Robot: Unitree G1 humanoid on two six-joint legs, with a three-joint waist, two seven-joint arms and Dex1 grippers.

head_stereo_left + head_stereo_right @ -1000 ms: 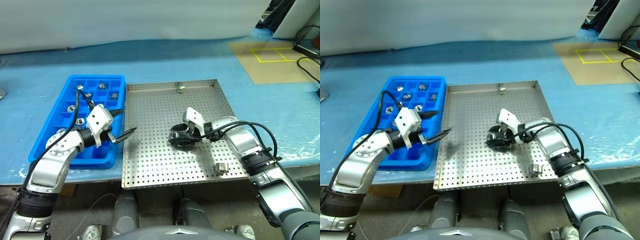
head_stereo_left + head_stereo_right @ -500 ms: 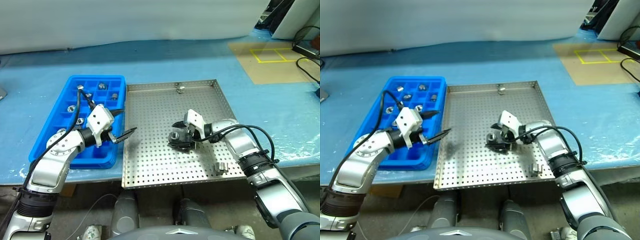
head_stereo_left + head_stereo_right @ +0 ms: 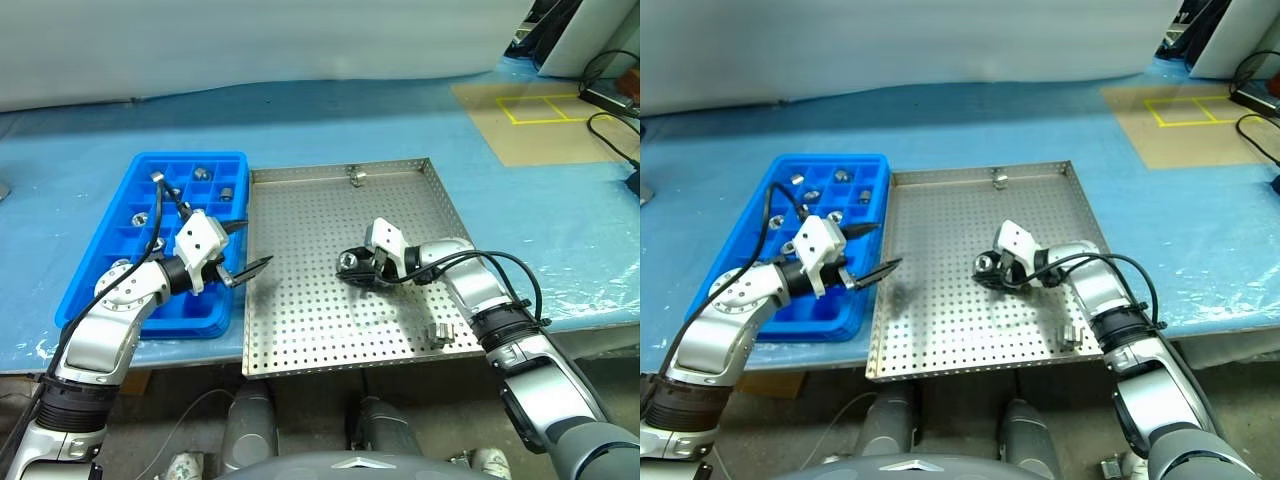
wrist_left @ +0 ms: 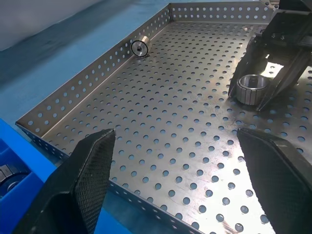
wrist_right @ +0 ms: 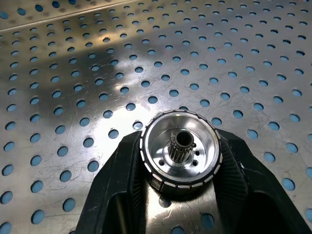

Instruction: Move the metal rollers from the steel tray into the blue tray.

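While half-closed, right hand (image 5: pixel 178 195) apparently grips roller (image 5: pixel 179 152), steel tray (image 3: pixel 300 330)

My right gripper (image 3: pixel 352 268) clasps one shiny metal roller (image 5: pixel 179 152) over the steel tray (image 3: pixel 300 330). Others sit in the blue tray (image 3: pixel 100 270).

Left arm: bent at the elbow, silver-grey links, white wrist block. The left gripper (image 3: pixel 245 247) points forward and toward the robot's right, nearly level, its two black fingers spread wide with nothing between them.

Right arm: forearm angled inward, wrist turned left. The right gripper (image 5: pixel 179 161) tilts downward, both black fingers pressed against a small shiny ribbed metal roller (image 5: pixel 180 152).
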